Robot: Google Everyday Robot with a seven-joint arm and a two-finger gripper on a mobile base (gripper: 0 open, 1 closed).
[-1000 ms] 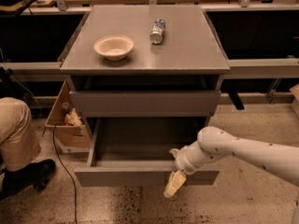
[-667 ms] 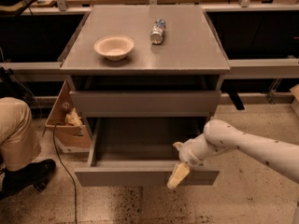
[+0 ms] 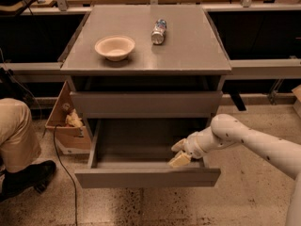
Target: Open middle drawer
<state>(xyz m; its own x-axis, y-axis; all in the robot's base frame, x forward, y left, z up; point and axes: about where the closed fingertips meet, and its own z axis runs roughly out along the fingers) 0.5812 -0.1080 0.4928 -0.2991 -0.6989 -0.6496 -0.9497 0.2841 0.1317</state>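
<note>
At the far left a person's trousered leg (image 3: 16,135) and dark shoe (image 3: 29,174) sat beside an open cardboard box (image 3: 63,134) on the floor, close to the cabinet (image 3: 193,51). On the cabinet's top stood a pale bowl (image 3: 114,47) and, well apart to its right, a can (image 3: 159,31) lying on its side. Below the closed upper drawer front (image 3: 146,104), the middle drawer (image 3: 146,177) stood pulled well out, its inside bare as far as could be seen. The gripper (image 3: 179,153) hung just inside the drawer's right front corner, above the front panel, its two fingers parted and clasping nothing, with the white arm (image 3: 256,147) reaching in from the right. The opening itself looked all but done. What remained, in my judgement, was a clean withdrawal: lift the fingers straight up clear of the front panel's top edge before swinging right, so that no finger catches the panel and nudges the drawer back in, and keep the elbow away from the closed front overhead.
</note>
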